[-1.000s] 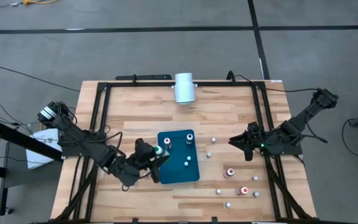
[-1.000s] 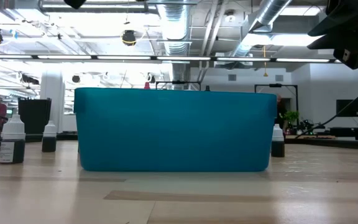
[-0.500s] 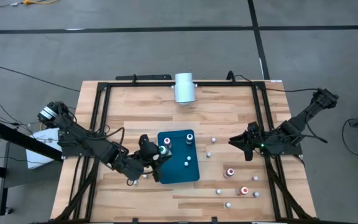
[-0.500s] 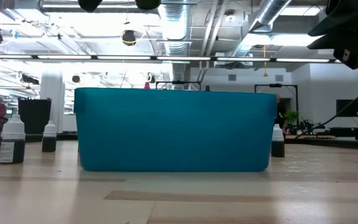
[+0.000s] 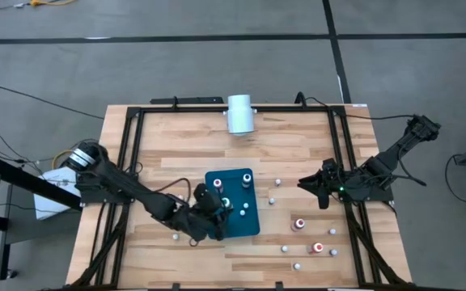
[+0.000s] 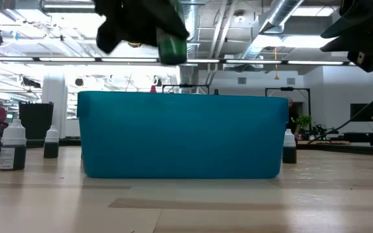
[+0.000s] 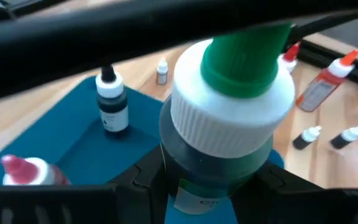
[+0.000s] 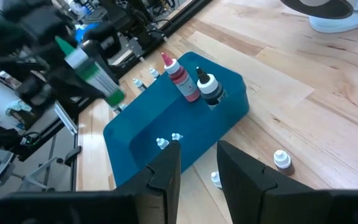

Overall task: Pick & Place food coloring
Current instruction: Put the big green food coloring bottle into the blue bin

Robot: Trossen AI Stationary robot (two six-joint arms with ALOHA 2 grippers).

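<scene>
1. Nearest the front edge of the surface [image 5: 176, 145], loose food coloring bottles lie to the right of the tray: two red-topped ones [image 5: 299, 224] and [image 5: 318, 247], plus small whitish ones, e.g. [image 5: 297, 265].
2. One more small bottle [image 5: 175, 237] is seen on the wood in front of the left arm.
3. The left pincer [image 5: 223, 206] is held over the teal tray [image 5: 247, 225], at its left-front part, and is clamped on a green-topped bottle [image 7: 232, 99]; in the low view that bottle [image 6: 171, 45] is seen above the tray wall, not touching it.
4. Inside the tray, a red-topped bottle [image 8: 180, 78] and a black-topped bottle [image 8: 209, 87] are stood upright side by side toward the far end; two small whitish caps [image 8: 168, 140] are seen nearer the tray's middle.
5. The right pincer [image 5: 323, 196] is held off to the right, well apart from the tray, w/ fingers nearly together and nothing between them.
6. Farthest back, a white cylinder [image 5: 239, 113] is laid at the surface's rear edge.
</scene>
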